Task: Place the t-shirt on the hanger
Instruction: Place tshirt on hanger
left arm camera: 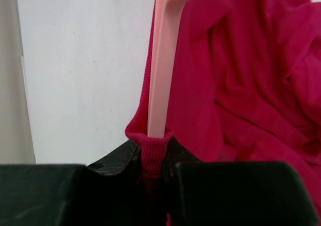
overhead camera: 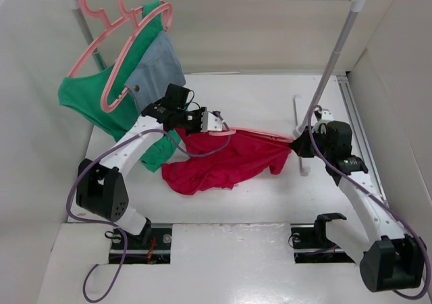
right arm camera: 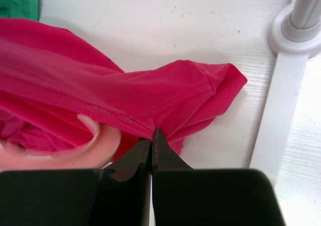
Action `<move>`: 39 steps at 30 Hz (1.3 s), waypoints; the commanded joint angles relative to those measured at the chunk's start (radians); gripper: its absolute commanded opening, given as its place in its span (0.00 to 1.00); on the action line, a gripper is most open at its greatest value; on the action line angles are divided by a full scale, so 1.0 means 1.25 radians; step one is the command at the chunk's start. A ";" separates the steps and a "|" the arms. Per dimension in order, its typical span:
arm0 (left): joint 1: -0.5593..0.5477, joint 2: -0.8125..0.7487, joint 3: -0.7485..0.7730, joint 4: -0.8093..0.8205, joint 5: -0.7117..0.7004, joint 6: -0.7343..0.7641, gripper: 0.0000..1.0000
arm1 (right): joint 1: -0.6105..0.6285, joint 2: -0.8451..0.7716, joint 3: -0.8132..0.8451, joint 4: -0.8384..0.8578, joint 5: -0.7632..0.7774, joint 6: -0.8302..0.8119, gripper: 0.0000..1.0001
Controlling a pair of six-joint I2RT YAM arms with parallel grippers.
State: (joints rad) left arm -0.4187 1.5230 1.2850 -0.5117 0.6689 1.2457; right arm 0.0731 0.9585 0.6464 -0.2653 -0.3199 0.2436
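1. The left gripper [left arm camera: 153, 163] is clamped on the ribbed collar of the shirt [overhead camera: 223, 162], with the hanger [left arm camera: 161, 75] tucked into it.
2. The right gripper [right arm camera: 151, 146] is pinched shut on a shirt seam.
3. The shirt is stretched between them, above the table [overhead camera: 270, 203].

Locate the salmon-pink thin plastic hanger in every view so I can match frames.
Top external: salmon-pink thin plastic hanger, a thin bar at centre, along the upper edge of the crimson-red cotton t-shirt.
Left wrist: upright pale-pink bar, centre, running down into the ribbed collar.
Right wrist: blurred pink curve, lower left, showing below the shirt's hem.
Shared landmark: the t-shirt, gathered around the hanger in all three.
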 commanded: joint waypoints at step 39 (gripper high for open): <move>-0.190 0.036 0.094 -0.018 -0.072 -0.131 0.00 | 0.289 0.114 0.435 -0.291 -0.131 -0.513 0.64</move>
State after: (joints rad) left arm -0.6533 1.5772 1.3842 -0.5430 0.5228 1.0927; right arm 0.4038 1.0935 1.1618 -0.5964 -0.4648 -0.3450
